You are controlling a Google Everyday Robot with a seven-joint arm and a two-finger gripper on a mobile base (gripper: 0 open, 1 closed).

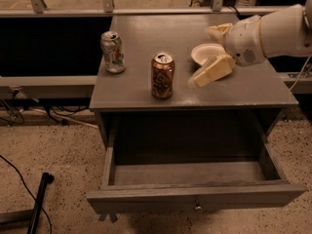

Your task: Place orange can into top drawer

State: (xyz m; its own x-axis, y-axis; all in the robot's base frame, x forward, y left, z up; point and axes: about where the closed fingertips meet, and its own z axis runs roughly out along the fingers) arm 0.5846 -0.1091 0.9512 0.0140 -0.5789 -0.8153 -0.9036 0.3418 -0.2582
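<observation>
The orange can point(162, 75) stands upright on the grey cabinet top point(136, 89), near its front edge. The top drawer point(195, 199) is pulled out below it, and nothing shows inside; its small metal knob point(197, 207) is centred on the front panel. My gripper point(202, 56) hangs over the cabinet top to the right of the can, a short way from it and not touching it. Its cream fingers point(214, 69) are spread open and hold nothing.
A pale dented can point(112, 51) stands at the left of the cabinet top. A small white bowl point(204, 52) sits behind my gripper. A railing runs along the back. Cables and a black pole point(39, 199) lie on the speckled floor at the left.
</observation>
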